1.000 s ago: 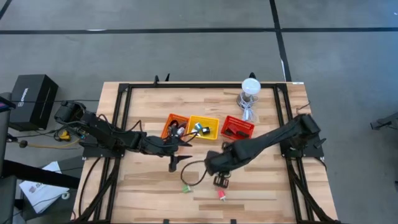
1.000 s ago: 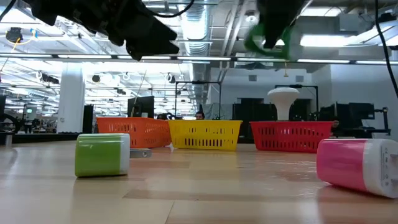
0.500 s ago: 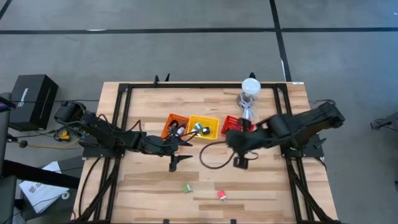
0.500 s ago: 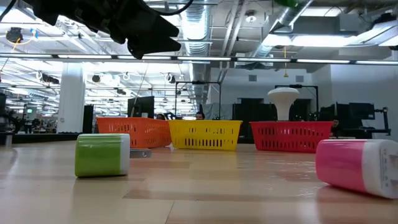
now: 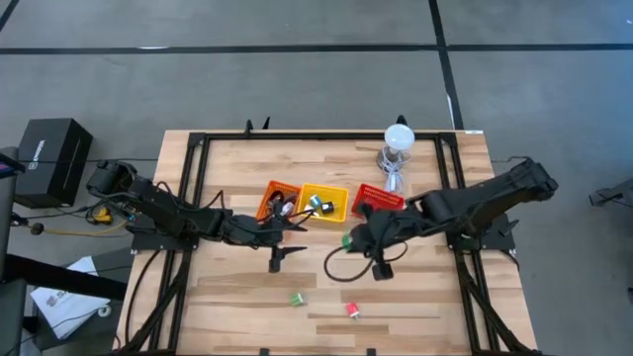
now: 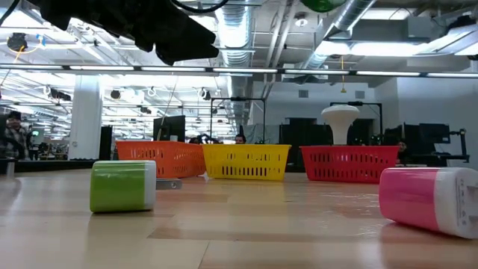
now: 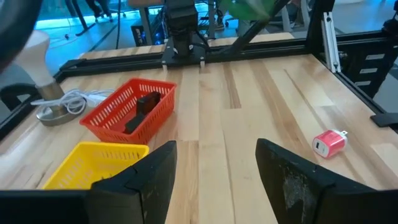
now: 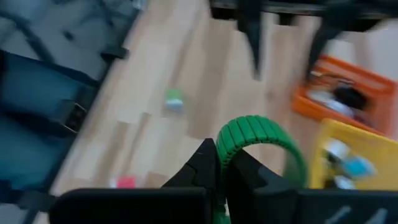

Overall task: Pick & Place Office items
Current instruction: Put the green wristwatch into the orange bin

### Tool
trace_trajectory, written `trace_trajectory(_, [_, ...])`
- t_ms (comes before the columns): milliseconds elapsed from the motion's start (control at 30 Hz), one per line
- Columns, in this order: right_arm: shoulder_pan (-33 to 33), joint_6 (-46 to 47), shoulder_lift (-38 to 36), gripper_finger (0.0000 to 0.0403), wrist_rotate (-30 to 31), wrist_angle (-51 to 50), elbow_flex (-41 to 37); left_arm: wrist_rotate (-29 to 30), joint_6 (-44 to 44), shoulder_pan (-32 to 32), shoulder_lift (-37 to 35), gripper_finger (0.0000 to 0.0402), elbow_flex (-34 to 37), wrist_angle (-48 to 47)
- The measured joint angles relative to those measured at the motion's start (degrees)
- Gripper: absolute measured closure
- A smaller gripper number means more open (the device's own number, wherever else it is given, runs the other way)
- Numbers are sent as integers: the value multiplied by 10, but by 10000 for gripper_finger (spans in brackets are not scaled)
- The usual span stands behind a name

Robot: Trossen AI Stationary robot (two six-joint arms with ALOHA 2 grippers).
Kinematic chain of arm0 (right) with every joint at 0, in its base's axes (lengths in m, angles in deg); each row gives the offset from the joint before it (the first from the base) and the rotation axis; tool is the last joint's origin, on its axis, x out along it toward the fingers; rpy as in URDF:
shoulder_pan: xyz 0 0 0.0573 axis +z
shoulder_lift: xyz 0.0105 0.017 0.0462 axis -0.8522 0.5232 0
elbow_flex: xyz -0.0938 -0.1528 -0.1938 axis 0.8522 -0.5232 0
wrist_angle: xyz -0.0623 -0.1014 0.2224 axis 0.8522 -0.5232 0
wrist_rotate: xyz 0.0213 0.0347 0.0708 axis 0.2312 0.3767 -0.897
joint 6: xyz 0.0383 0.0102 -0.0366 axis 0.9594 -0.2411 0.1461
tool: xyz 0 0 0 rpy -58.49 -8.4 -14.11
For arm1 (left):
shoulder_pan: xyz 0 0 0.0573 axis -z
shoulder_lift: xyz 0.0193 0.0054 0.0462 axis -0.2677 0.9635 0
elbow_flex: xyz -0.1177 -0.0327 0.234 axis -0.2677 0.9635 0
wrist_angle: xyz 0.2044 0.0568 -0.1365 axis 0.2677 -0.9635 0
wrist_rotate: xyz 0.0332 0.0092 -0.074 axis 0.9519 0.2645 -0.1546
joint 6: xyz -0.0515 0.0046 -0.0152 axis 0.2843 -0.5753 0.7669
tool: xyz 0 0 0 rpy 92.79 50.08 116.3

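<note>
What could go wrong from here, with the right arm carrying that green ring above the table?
The right gripper pinches only the edge of the green ring, so it may slip out. A black cable trails under that arm and might snag. The left gripper hangs open beside the yellow basket, close to the likely drop path.

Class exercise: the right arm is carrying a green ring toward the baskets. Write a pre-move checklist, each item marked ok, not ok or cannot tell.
1. Right gripper shut on the green ring: ok.
2. Ring lifted off the table: ok.
3. Ring directly over the yellow basket: not ok; beside it.
4. Left gripper clear of that basket: ok; open, nearer the front edge.
5. Green piece and pink piece out of the path: ok.
</note>
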Motion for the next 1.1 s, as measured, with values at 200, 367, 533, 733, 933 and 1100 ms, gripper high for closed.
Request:
trace_trajectory(200, [-33, 8, 0, 391, -50, 189, -112, 36, -23, 0, 0, 188, 0, 43])
trace_trajectory(367, [-57, 7, 24, 387, -92, 352, -170, 38, -70, 0, 0, 189, 0, 76])
trace_trajectory(533, [-74, 6, 77, 391, -93, 466, -170, 66, -70, -7, 0, 189, 1, 88])
trace_trajectory(733, [-98, 14, 112, 390, -125, 498, -164, 66, -69, -12, 0, 189, 1, 91])
trace_trajectory(933, [-109, 15, 111, 390, -135, 523, -163, 65, -69, -14, 0, 189, 1, 92])
trace_trajectory(1100, [-108, 15, 111, 390, -136, 550, -163, 66, -68, -19, 0, 215, 1, 92])
